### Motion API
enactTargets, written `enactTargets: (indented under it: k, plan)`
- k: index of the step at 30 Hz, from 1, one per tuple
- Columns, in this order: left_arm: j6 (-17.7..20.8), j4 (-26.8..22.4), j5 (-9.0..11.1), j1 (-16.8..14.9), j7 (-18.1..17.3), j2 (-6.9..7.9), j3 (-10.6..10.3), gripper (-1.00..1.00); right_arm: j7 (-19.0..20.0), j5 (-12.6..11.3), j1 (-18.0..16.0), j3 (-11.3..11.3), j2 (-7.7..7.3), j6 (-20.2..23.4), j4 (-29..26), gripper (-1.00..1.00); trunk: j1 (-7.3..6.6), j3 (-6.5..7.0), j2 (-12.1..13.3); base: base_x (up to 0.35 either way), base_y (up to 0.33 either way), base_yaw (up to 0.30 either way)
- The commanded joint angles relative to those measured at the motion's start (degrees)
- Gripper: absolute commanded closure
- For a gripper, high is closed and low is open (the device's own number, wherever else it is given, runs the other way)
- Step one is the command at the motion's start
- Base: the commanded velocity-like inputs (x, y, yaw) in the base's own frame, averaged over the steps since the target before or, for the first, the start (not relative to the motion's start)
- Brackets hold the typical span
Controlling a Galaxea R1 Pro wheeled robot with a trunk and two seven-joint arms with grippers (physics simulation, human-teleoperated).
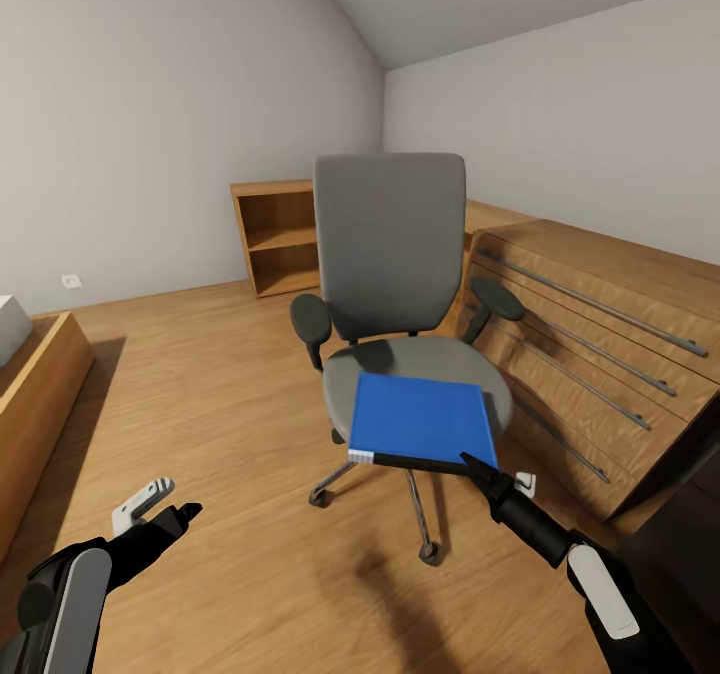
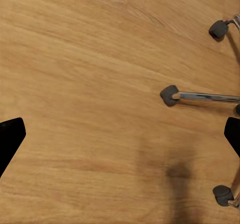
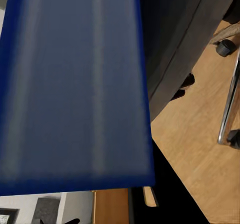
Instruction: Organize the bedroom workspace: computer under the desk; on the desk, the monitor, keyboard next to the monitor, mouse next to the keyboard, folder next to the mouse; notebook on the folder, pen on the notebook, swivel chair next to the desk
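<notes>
The swivel chair (image 1: pixel 390 244), grey with black armrests, stands in the middle of the room facing me. The bright blue folder (image 1: pixel 425 419) lies slightly tilted over the front of its seat, its black spine edge overhanging toward me. My right gripper (image 1: pixel 478 469) grips the folder's near right corner, shut on it. In the right wrist view the folder (image 3: pixel 75 84) looms close and blurred, beside the dark seat. My left gripper (image 1: pixel 168 506) hangs open over bare floor left of the chair. In the left wrist view the left gripper (image 2: pixel 120 134) has its fingers far apart, with the chair's chrome legs and casters (image 2: pixel 169 95) nearby.
A light wooden dresser (image 1: pixel 600 354) with long metal handles stands right of the chair. An open wooden shelf (image 1: pixel 275 239) sits against the back wall. A low wooden furniture piece (image 1: pixel 35 394) is at the left edge, and a dark surface (image 1: pixel 690 524) at the lower right.
</notes>
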Motion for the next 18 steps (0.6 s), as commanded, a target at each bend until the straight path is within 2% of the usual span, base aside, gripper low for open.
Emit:
enactTargets:
  k: [1,7,18]
  plan:
    - [0.21,-0.06,0.61,-0.05,0.47,-0.04,0.09,-1.00,-0.01,-0.11,-0.03,-0.07,0.00,0.32,0.03,1.00,-0.01,-0.05,-0.02,0.000,0.000,0.000]
    - [0.21,-0.06,0.61,-0.05,0.47,-0.04,0.09,-1.00,0.00,-0.11,-0.03,-0.07,0.00,0.30,0.01,1.00,-0.01,-0.05,-0.02,0.000,0.000,0.000]
    - [0.21,-0.06,0.57,-0.05,0.55,-0.15,0.07,-1.00,-0.03,-0.07,-0.03,-0.11,-0.08,0.31,0.01,1.00,-0.29,2.39,0.13,0.000,0.000,0.000]
